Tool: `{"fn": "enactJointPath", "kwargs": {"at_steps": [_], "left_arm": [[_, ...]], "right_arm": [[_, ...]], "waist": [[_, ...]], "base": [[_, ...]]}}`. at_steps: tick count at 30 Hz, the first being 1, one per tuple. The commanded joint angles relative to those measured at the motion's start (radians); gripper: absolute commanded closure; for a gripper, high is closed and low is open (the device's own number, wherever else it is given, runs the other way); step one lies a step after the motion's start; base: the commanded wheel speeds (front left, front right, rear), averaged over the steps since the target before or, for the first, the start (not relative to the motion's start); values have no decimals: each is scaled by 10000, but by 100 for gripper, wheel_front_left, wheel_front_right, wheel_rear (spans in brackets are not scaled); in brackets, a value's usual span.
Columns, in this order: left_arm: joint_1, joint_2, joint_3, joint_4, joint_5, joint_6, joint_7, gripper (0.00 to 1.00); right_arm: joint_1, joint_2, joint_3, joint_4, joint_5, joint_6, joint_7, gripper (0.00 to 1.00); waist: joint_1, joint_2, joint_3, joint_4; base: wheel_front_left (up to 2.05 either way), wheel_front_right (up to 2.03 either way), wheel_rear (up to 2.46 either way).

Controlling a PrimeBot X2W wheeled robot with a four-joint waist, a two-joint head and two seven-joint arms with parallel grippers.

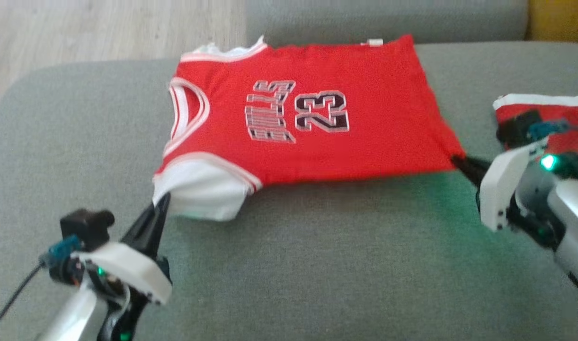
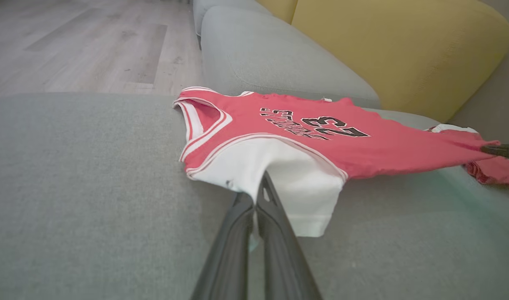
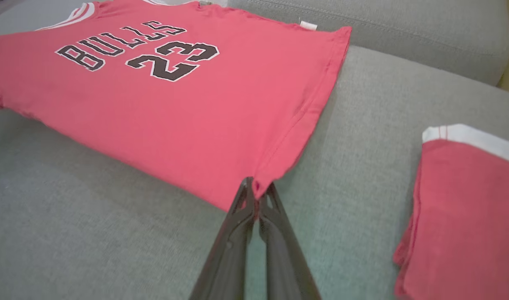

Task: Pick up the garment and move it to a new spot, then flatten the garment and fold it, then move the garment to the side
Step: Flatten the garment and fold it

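grey fabric sofa seat (image 1: 317,265) carries everything. red short-sleeved basketball jersey with white trim and black "23" (image 1: 317,142) lies spread face up mid-seat, toward the far backrest, collar left, hem right.

judged: the move to a new spot looks done and flattening is nearly there. the fold and the shift to the side are not yet begun.

left pincer (image 1: 160,204) is clamped tight on the edge of the white short sleeve at the near-left shoulder. right pincer (image 1: 460,162) is pinched fast on the near-right hem corner. the near edge looks taut between them.

hard to read:
- cannot tell whether that near edge rests on the cushion or hangs just above it.
- the jersey's far-left shoulder is bunched.
- folded red cloth with white band (image 3: 462,208), at the right, is partly behind the right arm and cut off by the frame. cannot tell what it is.
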Motion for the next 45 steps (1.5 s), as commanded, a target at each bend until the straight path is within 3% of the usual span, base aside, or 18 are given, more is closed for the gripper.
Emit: {"fn": "enactJointPath", "kwargs": {"at_steps": [1,8,19,32,45], "left_arm": [[2,484,415,-744,-112,181,144,100],[1294,893,343,-2388,-418,714,940,100],[934,1093,723,-2779,-617,992,1208,100],[-1646,1504,644,-1286,-346,463,2159,100],[-4772,1226,-292,1334,300,-482,2870,100]], "right_arm": [[288,-401,31,-407,301,-7,168,100],[1193,-904,28,-1398,963,-7,917,100],[1054,-786,-789,-1920,535,-7,1055,100],[-180,57,-1438,-1302,-96,-7,2036,100],[-1709,737,-1316,97,-397,-7,2099,100]], "waist": [[2,-1,-341,-69],[2,-1,-568,-192],[2,-1,-63,-375],[2,-1,1057,-479],[2,-1,2266,-428]], "base": [[0,0,0],[0,0,0],[0,0,0],[0,0,0],[0,0,0]]}}
